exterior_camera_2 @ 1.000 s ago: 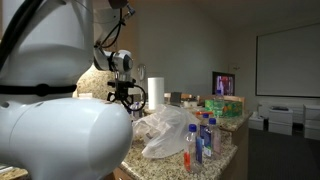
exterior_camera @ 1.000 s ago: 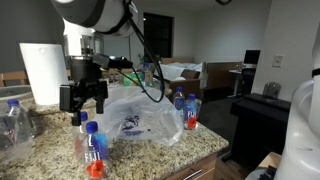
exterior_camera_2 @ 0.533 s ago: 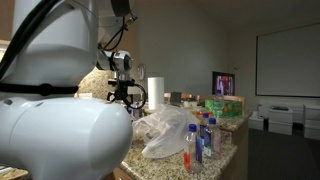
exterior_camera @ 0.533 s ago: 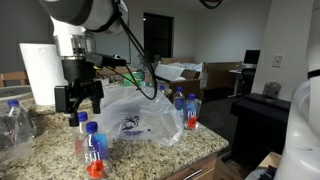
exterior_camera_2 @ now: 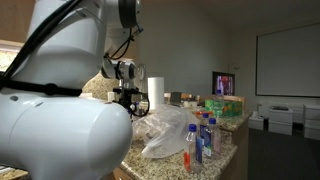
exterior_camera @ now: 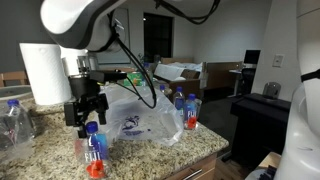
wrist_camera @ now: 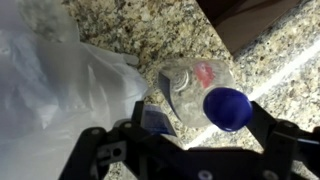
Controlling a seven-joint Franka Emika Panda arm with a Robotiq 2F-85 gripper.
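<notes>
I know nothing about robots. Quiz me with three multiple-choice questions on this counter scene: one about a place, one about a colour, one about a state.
1. Where is the gripper? A) over a sink B) right above a water bottle C) down at the floor
2. What colour is that bottle's cap? A) red B) blue C) white
3. How do the gripper's jaws stand? A) open B) shut on the cap C) shut on nothing
Answers: 1 B, the wrist view looks straight down on the bottle, with the plastic bag beside it; 2 B, the cap shows blue; 3 A, the jaws stand wide apart either side of the bottle.
</notes>
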